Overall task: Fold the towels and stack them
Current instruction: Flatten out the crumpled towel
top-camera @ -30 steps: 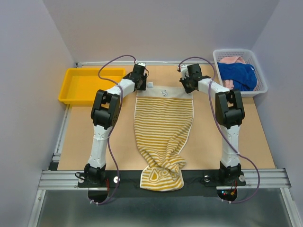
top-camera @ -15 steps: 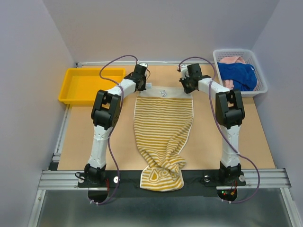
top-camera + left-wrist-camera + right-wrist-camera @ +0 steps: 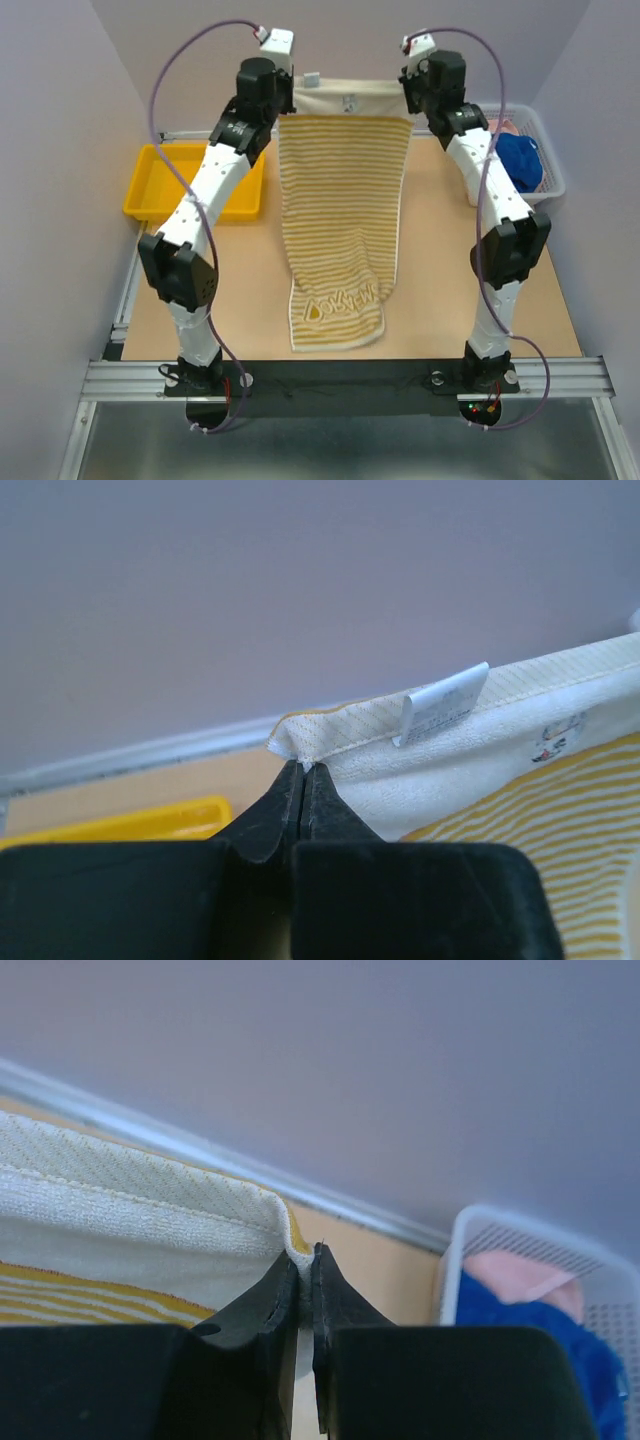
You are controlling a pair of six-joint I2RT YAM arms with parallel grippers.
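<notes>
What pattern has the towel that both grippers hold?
The towel has yellow and cream stripes, plain cream at its top; best in the top external view.

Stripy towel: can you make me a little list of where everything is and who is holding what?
striped towel: held up by its two top corners, spread out, lower end down at the table
left gripper: shut on the towel's top left corner
right gripper: shut on the top right corner
white label: on the top edge, near the left gripper
blue towel: in the white basket
pink towel: same basket, behind the blue one
yellow tray: table's left side
</notes>
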